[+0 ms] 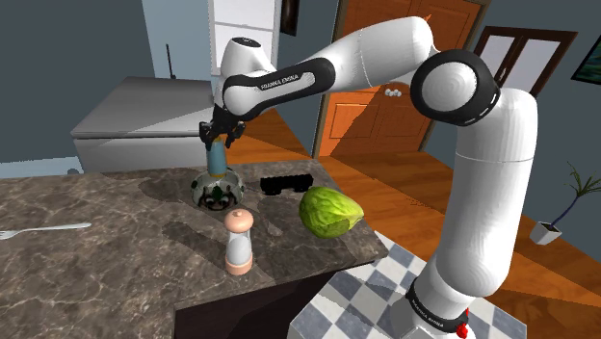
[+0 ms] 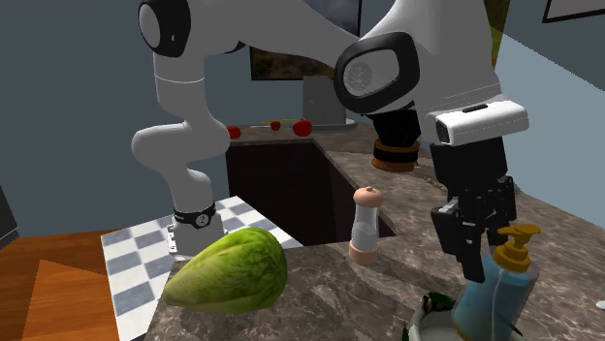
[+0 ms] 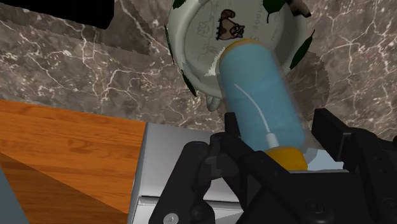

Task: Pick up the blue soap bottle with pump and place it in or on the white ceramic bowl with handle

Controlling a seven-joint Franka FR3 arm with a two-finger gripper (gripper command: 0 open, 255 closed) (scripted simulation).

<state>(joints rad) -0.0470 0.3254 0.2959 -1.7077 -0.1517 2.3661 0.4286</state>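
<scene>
Black fingers [image 3: 232, 133] of the hand [image 3: 278, 119] press on 2 opposite sides of the blue soap bottle [image 3: 254, 83], close to its orange collar [image 3: 286, 156]. The hand is narrowly open, just as wide as the bottle, and grips it. Straight below the hand the bottle's base reaches into the white bowl [image 3: 197, 38], which has dark green leaves at its rim and stands on the dark marbled surface [image 3: 76, 70]. Whether the base touches the bowl's bottom, I cannot tell. Lower than the hand and apart from the bowl, an upright pale shaker [image 1: 238, 241] and a green cabbage [image 1: 329, 212] rest on this surface.
</scene>
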